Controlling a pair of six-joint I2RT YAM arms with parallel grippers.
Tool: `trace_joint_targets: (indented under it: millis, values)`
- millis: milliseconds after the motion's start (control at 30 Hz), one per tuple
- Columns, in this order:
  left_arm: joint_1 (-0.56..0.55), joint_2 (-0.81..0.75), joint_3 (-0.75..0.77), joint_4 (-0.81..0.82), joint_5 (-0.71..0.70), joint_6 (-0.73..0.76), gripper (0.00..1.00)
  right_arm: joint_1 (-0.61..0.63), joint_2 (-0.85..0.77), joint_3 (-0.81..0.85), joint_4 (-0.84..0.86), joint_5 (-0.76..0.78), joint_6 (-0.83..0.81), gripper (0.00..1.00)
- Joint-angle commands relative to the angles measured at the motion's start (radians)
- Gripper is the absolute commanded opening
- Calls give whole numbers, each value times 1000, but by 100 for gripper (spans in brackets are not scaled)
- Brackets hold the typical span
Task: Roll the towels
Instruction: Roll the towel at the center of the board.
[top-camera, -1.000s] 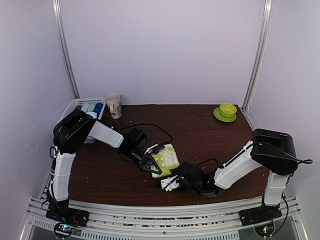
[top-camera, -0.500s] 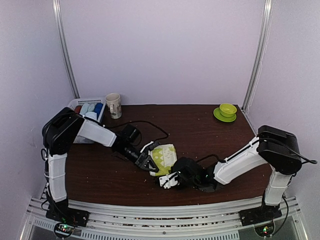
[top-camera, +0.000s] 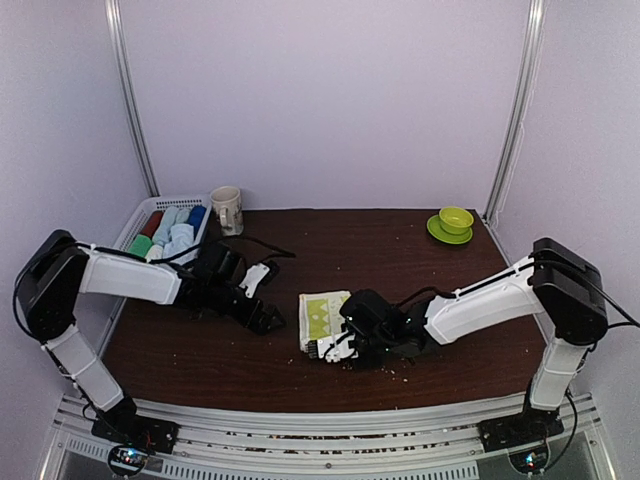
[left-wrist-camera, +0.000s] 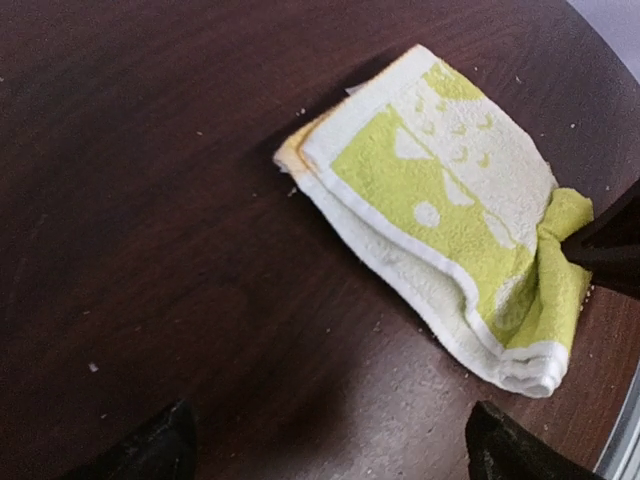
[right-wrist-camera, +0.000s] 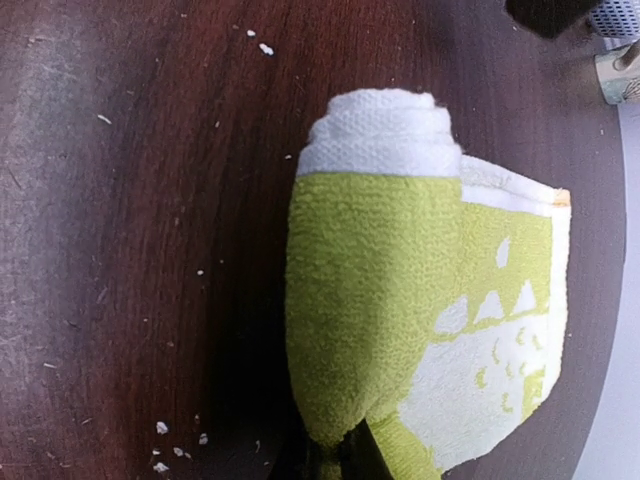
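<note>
The dark wooden table (top-camera: 450, 280) is flecked with crumbs and shows open wood beyond the work. The yellow-green towel (top-camera: 322, 312) lies near the table's middle, its long axis running far to near. Its near end looks already wound into a roll, though how tightly is hard to tell. The right gripper (top-camera: 335, 347) is pinched on that near end, so that arm is nearer. The left gripper (top-camera: 262, 316) is spread wide to the towel's left, apart from it.

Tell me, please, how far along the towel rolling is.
Done: several rolls appear to sit in the basket. In hand: the yellow-green towel is rolled at its near end only, with the right tool shut on that roll; the left tool is open, clear of it. Left: rolling its flat remainder.
</note>
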Motion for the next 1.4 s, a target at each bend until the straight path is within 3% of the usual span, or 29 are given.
trace_joint_targets:
  millis: [0,100,367,633,800,1033,1367]
  values:
    - [3,-174,-205,335,-138,85,96,-43,22,72,-222,-208,84,0]
    - [-1,-269,-313,475,-73,139,96,-78,44,142,-325,-310,98,0]
    - [-89,-372,-413,604,67,320,83,-168,177,376,-625,-515,117,0]
    - [-228,-359,-427,554,-20,502,81,-226,348,562,-805,-560,139,0]
    - [-264,-313,-425,541,-54,546,80,-249,402,633,-860,-582,144,0]
    - [-323,-144,-301,455,-173,598,72,-276,467,710,-924,-597,158,0]
    - [-378,-36,-245,508,-305,650,72,-296,514,771,-963,-617,168,0]
